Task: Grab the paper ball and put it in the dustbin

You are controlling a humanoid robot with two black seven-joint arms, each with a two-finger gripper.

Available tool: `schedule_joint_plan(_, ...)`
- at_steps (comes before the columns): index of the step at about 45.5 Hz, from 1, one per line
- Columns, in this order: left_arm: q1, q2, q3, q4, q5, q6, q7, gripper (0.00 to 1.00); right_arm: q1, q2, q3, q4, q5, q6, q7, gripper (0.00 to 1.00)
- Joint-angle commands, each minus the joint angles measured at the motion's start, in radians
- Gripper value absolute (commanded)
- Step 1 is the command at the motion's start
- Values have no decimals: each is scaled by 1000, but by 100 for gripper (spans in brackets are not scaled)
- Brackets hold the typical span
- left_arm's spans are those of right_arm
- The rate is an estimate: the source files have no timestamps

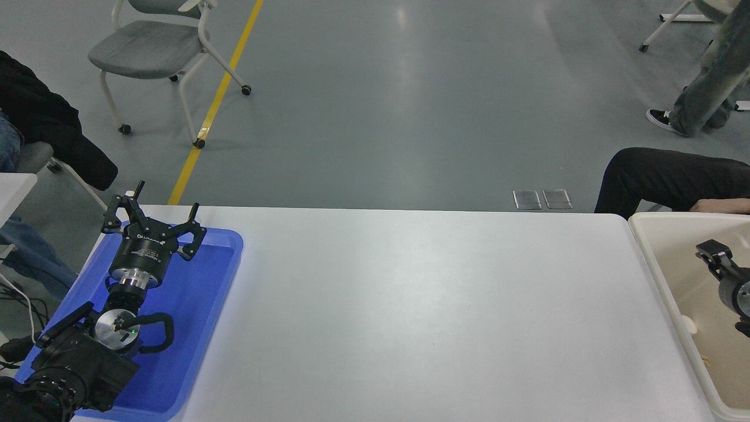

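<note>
The dustbin [656, 266] is a cream-white bin with beige inner walls at the table's right end, cut off by the picture's right edge. My right gripper [712, 253] comes in from the right edge and hangs over the bin's inside; only part of it shows. The paper ball is barely in view: no paper shows at the gripper, but a small tan bit shows in the bin by the left wall. My left gripper [153, 215] is parked at the lower left over a blue tray, open and empty.
The shallow blue tray [225, 275] lies at the table's left end under the left arm. A person's dark-trousered leg [662, 176] and hand [720, 205] rest just behind the bin. Another person's legs show at the top right, and a grey chair [152, 47] stands beyond the table.
</note>
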Motion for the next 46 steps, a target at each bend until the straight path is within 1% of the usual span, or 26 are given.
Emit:
schedule_joint_plan(1,1,0,0,-1,0,0,0,100,7,-99,291,253,4,4,1,100)
schedule_joint_plan(6,1,0,0,-1,0,0,0,100,-5,-123,452,405,10,8,1,100)
schedule_joint_plan(11,1,0,0,2,0,0,0,100,-30,-122,534,538,73,8,0,100)
schedule_joint_plan(15,1,0,0,2,0,0,0,100,-39,-99,547,609,198,11,1,100)
schedule_joint_plan(20,1,0,0,-1,0,0,0,100,-42,-48,550,650,385,16,0,100)
schedule_joint_plan(28,3,0,0,-1,0,0,0,100,-42,24,558,647,720,19,0,100)
schedule_joint_plan(31,3,0,0,-1,0,0,0,100,-44,51,558,637,789,30,0,100)
schedule_joint_plan(33,3,0,0,-1,0,0,0,100,-48,74,558,634,809,40,0,100)
schedule_joint_plan(40,3,0,0,-1,0,0,0,100,-88,159,570,605,814,97,1,100)
schedule_joint_plan(46,3,0,0,-1,0,0,0,100,-125,211,577,502,815,214,1,100)
